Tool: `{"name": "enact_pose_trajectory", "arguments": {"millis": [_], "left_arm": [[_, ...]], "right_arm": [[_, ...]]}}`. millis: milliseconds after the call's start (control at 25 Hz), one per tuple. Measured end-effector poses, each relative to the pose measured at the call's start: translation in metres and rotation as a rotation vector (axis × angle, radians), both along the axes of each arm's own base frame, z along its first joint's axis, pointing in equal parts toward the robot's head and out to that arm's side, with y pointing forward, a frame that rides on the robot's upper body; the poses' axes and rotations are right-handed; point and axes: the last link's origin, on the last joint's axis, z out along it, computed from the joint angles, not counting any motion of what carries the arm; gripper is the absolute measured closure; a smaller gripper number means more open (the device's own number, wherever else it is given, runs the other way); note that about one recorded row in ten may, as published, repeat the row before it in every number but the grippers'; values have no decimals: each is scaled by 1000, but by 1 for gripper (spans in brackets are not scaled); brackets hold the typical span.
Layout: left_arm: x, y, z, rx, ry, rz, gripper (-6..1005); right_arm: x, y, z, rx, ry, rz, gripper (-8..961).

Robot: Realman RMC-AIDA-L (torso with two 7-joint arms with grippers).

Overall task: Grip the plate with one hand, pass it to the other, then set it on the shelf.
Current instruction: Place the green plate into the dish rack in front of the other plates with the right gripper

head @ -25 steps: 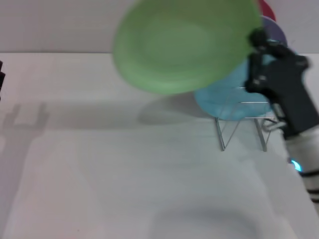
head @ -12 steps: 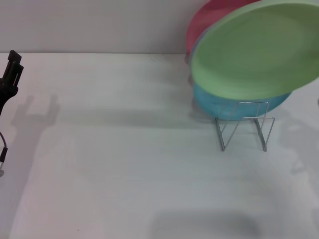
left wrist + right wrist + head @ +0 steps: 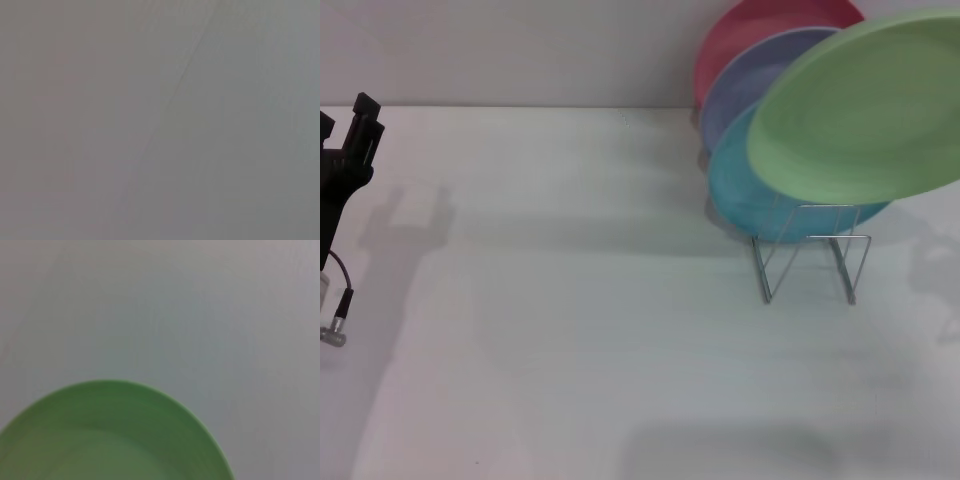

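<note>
Head view: white table [image 3: 580, 330] against a pale wall
Green plate [image 3: 865, 110] has shifted right above the rack [image 3: 810, 262]; left gripper [image 3: 348, 150] has moved inward, its fingers open

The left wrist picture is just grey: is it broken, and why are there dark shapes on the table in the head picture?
Left wrist view: only a plain grey surface, nothing sharp to judge by. Head view: the left gripper casts a soft shadow beside it on the table; fainter shadows lie under the green plate and the wire shelf. Right wrist view: the plate's rim looks soft.
</note>
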Motion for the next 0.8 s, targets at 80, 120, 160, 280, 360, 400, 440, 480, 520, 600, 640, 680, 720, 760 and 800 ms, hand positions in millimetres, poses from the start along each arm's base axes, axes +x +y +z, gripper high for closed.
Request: {"name": "enact_pose_trajectory", "arguments": {"millis": [80,120,160,280,360,400,440,480,520,600,640,680,720,760,800], "left_arm": [[1,0,-1,-2,-7,-1,304],[2,-1,-2,-5,-12,0,304],[2,-1,-2,-5,-12,0,304],[2,-1,-4,-10,-16,2,304],[3,-1,-5,-14,-17,-1,304],[4,-1,-6,-16,-18,-4,304],[6,-1,-7,-19,-18,-9,304],[7,-1,-8,-22,-18,-13,304],[8,-1,-8,-25,-18,-18,304],[8,-1,-9,-26,-19,-19,304],[8,-1,-9,-26,-20,-20,304],[9,-1,-9,-26,-22,-22,304],[9,-1,-9,-26,-23,-23,304],[10,-1,-9,-26,-24,-24,304],[10,-1,-9,-27,-25,-24,304]], "right_arm": [[2,2,1,-7,-12,-4,937],[3,3,2,-12,-24,-8,937],[3,3,2,-12,-24,-8,937],[5,4,2,-25,-43,-17,937],[7,5,1,-35,-54,-25,937],[7,5,1,-35,-54,-25,937],[7,5,1,-39,-58,-27,937],[8,5,0,-42,-60,-30,937],[8,5,0,-44,-63,-33,938],[10,4,0,-48,-67,-42,938],[10,4,-1,-50,-68,-44,938],[11,3,-1,-54,-71,-50,938],[12,3,-1,-56,-73,-54,938],[14,3,-2,-60,-75,-61,938],[15,2,-2,-63,-76,-66,938]]}}
